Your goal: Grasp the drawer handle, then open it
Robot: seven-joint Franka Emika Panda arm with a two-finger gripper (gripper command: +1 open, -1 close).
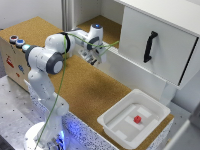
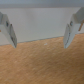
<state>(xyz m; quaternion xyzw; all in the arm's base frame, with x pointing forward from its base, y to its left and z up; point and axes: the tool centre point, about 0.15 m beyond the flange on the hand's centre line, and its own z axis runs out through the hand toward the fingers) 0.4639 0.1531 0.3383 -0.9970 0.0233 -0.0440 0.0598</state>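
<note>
The drawer (image 1: 155, 42) is a large white box at the exterior view's upper right, with a flat white front panel. Its drawer handle (image 1: 149, 46), a slim black upright bar, sits on that panel. My gripper (image 1: 94, 59) hangs over the cork surface to the exterior view's left of the drawer, well apart from the handle. In the wrist view the gripper (image 2: 40, 31) is open, its two fingers (image 2: 9, 30) spread wide with nothing between them, facing a pale wall above the cork. The handle is out of the wrist view.
A shallow white tray (image 1: 114, 121) holding a small red block (image 1: 137, 119) rests at the cork table's near right corner. A cardboard box (image 1: 11, 55) with round buttons stands at the exterior view's left. The cork tabletop (image 1: 85, 90) lies under the arm.
</note>
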